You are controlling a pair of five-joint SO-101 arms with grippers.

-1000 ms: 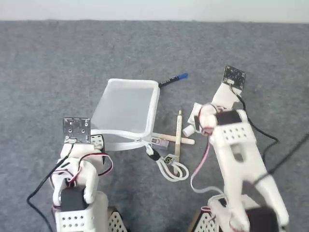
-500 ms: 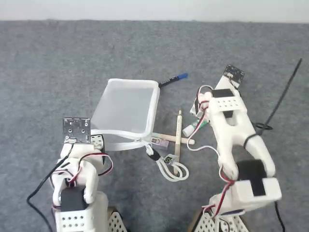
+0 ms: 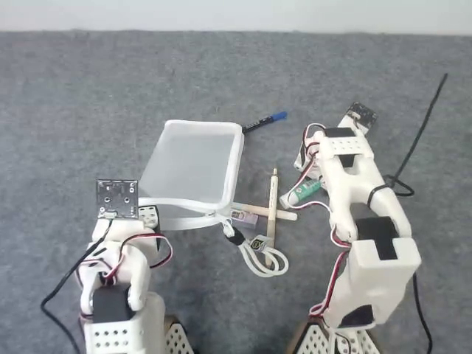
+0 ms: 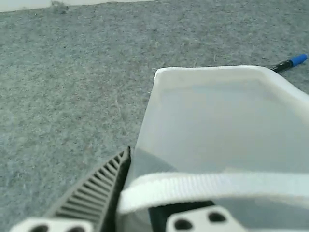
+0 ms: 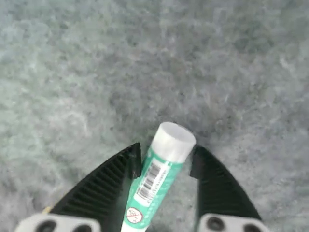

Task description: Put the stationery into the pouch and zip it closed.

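Pouch (image 3: 192,158) laid on the bench (image 3: 88,88), its near rim clamped by the left hand (image 3: 151,212); glue stick (image 5: 155,181) between the fingers of the closing right hand (image 5: 166,151); pencil (image 3: 272,206) seen between pouch and glue stick.

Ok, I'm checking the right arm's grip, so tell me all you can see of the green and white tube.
The tube is a slim cylinder, plastic by the look: green printed body with a barcode, white round cap at one end. It sits in the closing right gripper, between its black ribbed fingers, cap poking past their tips, on the grey carpet.
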